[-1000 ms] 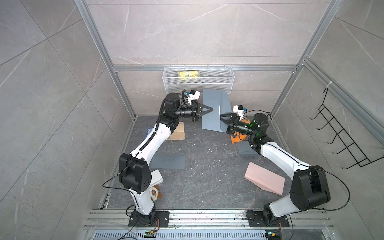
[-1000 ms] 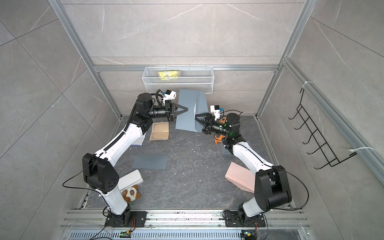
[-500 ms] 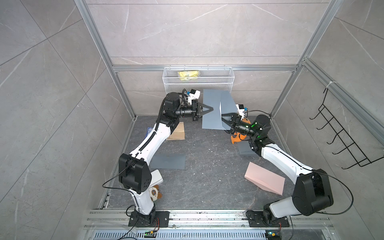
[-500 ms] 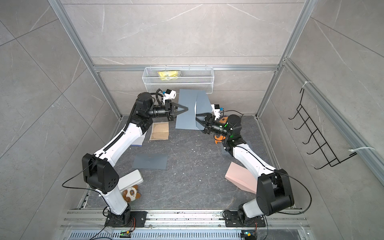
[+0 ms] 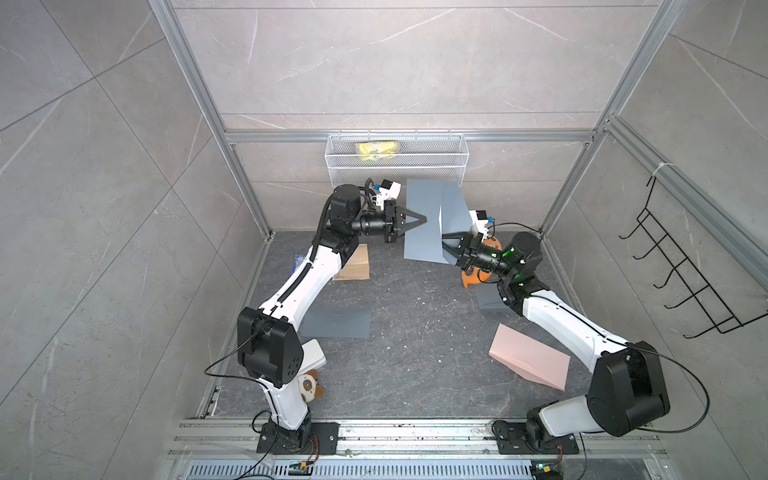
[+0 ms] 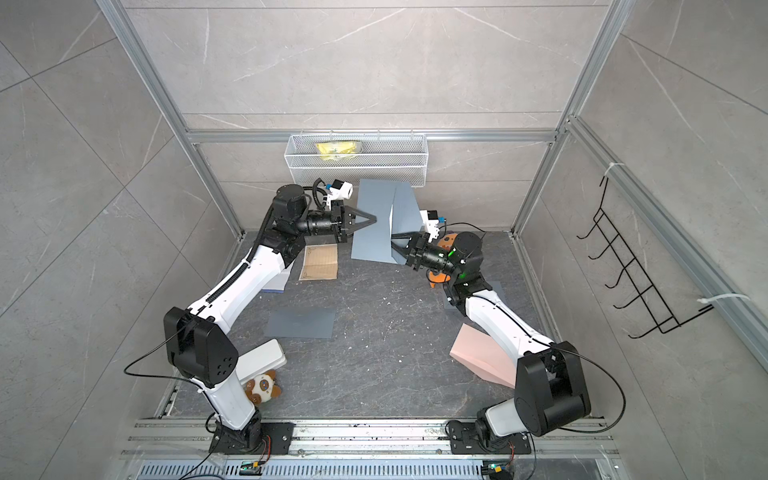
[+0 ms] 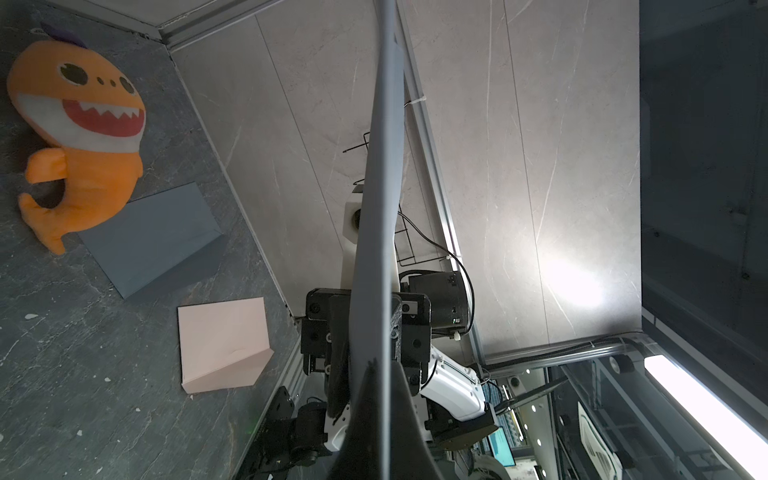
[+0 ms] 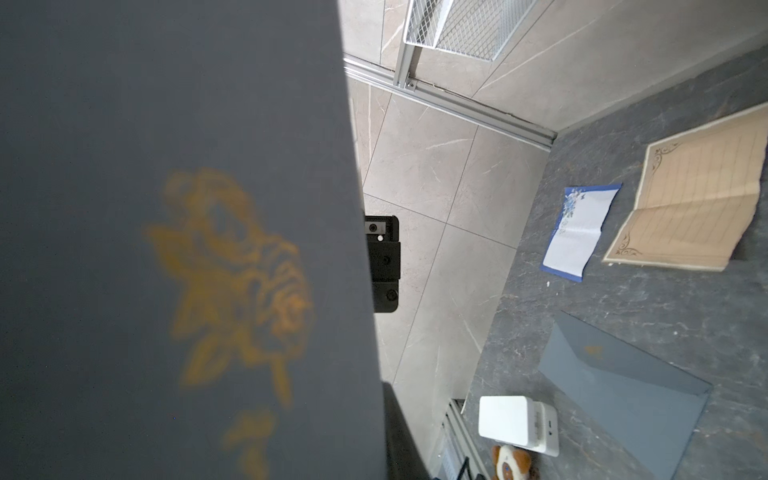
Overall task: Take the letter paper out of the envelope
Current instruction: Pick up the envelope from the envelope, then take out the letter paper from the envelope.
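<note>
One pink envelope (image 5: pixel 528 357) lies nearest, on the floor. Further off, the grey envelope (image 5: pixel 419 245) hangs upright between both grippers. The left gripper (image 5: pixel 424 219) is clamped on its left side, and the right gripper (image 5: pixel 445 242) is still closing at its right edge, beneath the opened flap (image 5: pixel 453 212). Whether paper sits inside cannot be told. Behind hangs the basket (image 5: pixel 415 166).

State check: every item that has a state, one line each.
grey envelope: held in the air, flap open
left gripper: shut on grey envelope
right gripper: partly open, closing at grey envelope, flap side
tan letter paper: unfolded, on floor
pink envelope: on floor, flap partly raised
</note>
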`<state>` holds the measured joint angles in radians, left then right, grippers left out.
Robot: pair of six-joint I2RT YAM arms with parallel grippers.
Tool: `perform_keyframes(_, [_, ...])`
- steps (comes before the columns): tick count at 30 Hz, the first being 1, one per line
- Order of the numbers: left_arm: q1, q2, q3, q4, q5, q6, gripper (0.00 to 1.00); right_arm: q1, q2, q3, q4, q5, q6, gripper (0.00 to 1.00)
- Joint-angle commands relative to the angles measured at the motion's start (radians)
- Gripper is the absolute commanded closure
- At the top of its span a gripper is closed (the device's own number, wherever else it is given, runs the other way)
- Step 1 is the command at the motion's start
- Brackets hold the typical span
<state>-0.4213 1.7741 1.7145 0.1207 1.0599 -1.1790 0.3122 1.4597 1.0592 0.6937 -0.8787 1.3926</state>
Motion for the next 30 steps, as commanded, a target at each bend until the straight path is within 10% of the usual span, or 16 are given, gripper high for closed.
perform_keyframes(1, [-0.001,0.005,0.028,-0.018,-0.012,0.050,1.00,0.008,-0.029,0.016,-0.035,0.001,-0.020,1.00])
perform_keyframes(8, [0.005,-0.031,0.092,-0.415,-0.203,0.287,0.32,0.005,-0.158,0.079,-0.631,0.239,-0.452,1.00])
perform_keyframes(14, [0.000,-0.119,0.112,-0.677,-0.564,0.358,0.36,0.028,-0.229,0.166,-0.972,0.677,-0.865,1.00])
perform_keyframes(30, [-0.179,-0.038,0.340,-0.599,-0.655,0.293,0.59,0.247,-0.128,0.303,-1.091,1.114,-1.139,1.00])
